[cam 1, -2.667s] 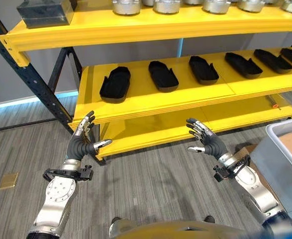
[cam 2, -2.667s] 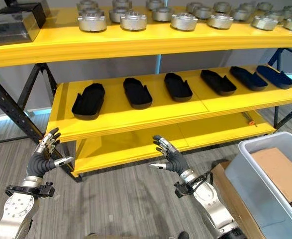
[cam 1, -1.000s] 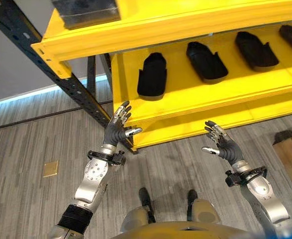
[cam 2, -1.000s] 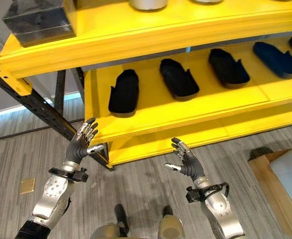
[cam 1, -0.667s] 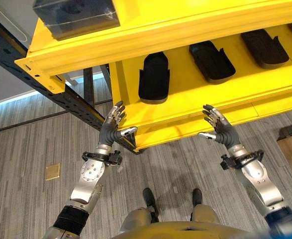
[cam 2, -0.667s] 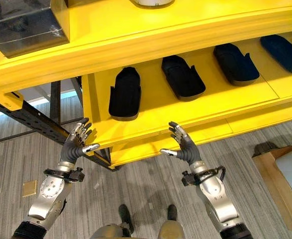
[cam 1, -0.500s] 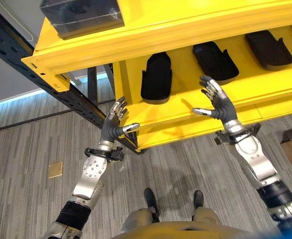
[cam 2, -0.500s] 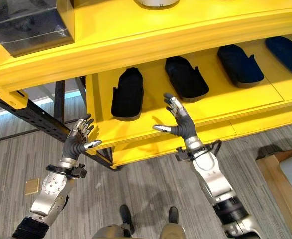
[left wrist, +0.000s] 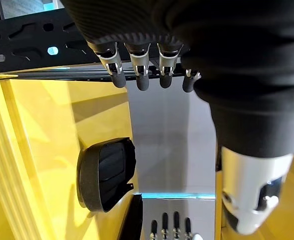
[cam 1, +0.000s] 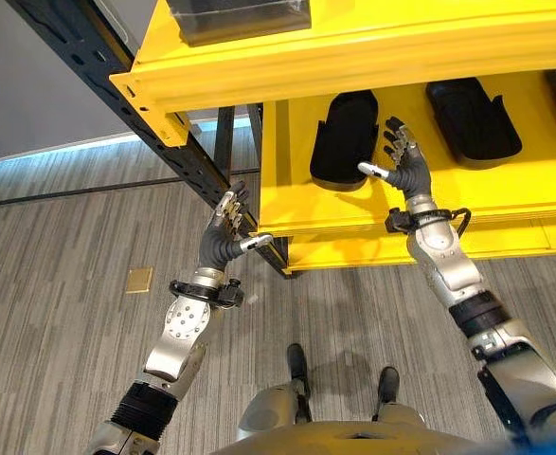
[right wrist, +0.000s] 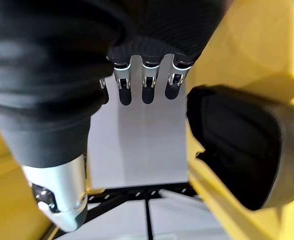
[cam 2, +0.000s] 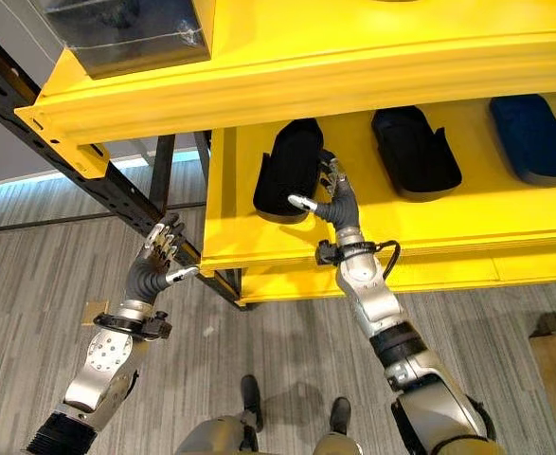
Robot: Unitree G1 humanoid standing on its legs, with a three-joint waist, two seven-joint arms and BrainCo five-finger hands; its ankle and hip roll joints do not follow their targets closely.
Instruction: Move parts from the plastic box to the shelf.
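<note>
Now the right hand point(cam 1: 403, 163) has moved over the yellow metal shelf point(cam 1: 420, 204), fingers spread and empty, just beside the black moulded tray-shaped part point(cam 1: 346, 138). Low at the shelf's corner, the left hand point(cam 1: 225, 239) stays open. A plastic box is visible, but probably nothing is being moved yet.

Clear box point(cam 2: 126, 33) on top shelf point(cam 2: 372, 57): cut by upper edge. Blue part point(cam 2: 541, 137): cut by right edge. Clear box contents: indistinct.

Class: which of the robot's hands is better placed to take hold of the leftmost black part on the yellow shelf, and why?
Right. The right hand is open beside the leftmost black part on the yellow shelf. The left hand is open lower, near the shelf's corner.
</note>
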